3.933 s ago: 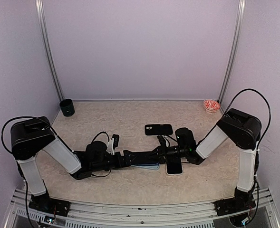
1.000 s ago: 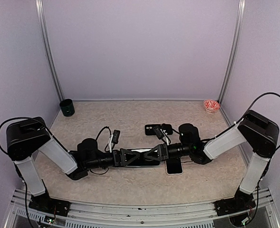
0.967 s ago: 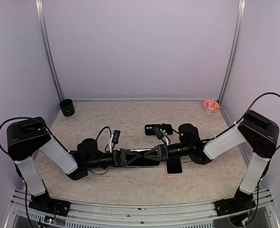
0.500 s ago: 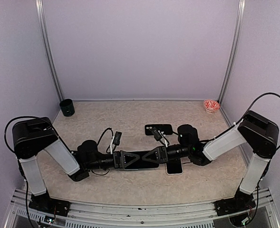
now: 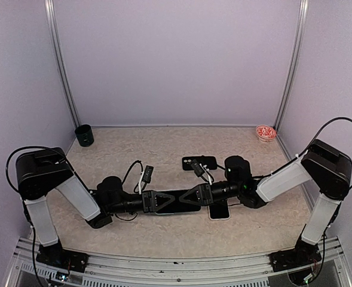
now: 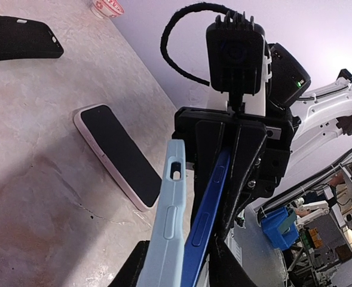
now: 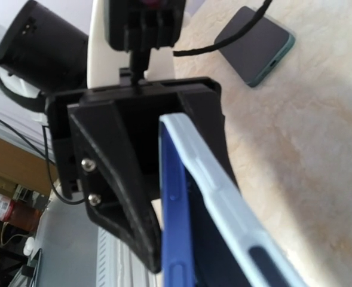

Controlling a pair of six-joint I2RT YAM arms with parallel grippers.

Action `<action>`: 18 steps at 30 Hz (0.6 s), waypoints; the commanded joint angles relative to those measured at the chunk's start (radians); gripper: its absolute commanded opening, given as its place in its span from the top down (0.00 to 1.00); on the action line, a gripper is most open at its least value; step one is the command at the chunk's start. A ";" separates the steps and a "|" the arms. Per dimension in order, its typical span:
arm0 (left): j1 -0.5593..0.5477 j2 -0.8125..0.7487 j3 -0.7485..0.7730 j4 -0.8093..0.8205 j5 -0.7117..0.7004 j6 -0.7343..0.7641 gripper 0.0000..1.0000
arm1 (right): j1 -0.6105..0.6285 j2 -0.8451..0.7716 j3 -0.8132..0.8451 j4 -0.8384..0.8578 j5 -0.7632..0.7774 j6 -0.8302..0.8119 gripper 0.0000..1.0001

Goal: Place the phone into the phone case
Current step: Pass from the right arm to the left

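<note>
A dark blue phone and a light blue phone case stand on edge side by side, the case angled slightly away from the phone at its far end. Both run between my two grippers, which face each other low over the table. My left gripper has its fingers pressed against the outer sides of the case and phone. My right gripper is shut on the far end of the phone. The right wrist view shows the same phone and case from the other end.
A black phone case lies behind the grippers. A pink-edged phone lies screen up near the right gripper. A teal-edged phone lies beyond the left arm. A black cup and a red-and-white bowl stand in the back corners.
My left gripper's fingers have closed in around the phone and case over the last second. The right gripper has stayed shut, and both arms have risen over the last few seconds.
</note>
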 commanded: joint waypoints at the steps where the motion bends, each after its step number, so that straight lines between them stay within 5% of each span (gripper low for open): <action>1: -0.026 -0.004 0.021 0.079 0.030 -0.001 0.73 | 0.009 -0.021 0.001 0.031 0.059 -0.012 1.00; 18: -0.033 -0.007 0.015 0.091 0.034 -0.004 0.87 | 0.009 -0.053 0.007 0.007 0.054 -0.008 0.87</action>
